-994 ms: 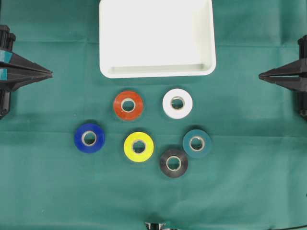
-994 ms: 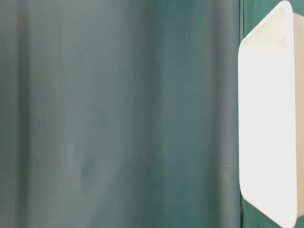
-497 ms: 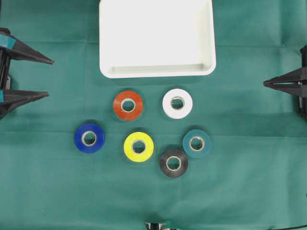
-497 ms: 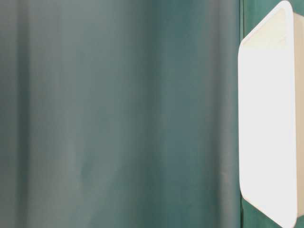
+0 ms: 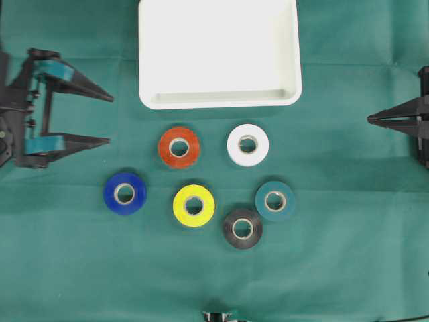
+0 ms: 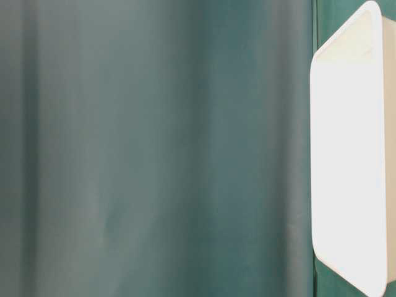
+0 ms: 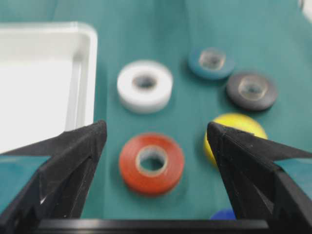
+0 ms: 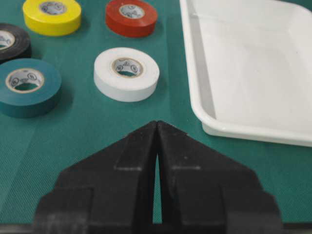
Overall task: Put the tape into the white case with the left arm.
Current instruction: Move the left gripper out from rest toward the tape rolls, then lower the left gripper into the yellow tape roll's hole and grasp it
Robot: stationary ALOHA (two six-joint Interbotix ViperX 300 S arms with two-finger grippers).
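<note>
Tape rolls, the red roll (image 5: 179, 147) nearest, lie untouched; our left gripper (image 5: 102, 119) has spread its jaws wide and advanced, the right gripper (image 5: 370, 119) stays clenched.

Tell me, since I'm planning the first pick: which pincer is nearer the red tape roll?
Left. The left pincer stands open just left of the red tape roll; the right pincer sits shut at the far right edge.

Creased green cloth (image 5: 348, 268) covers everything; 1 dark object (image 5: 216, 316), perhaps hardware, at bottom.
</note>
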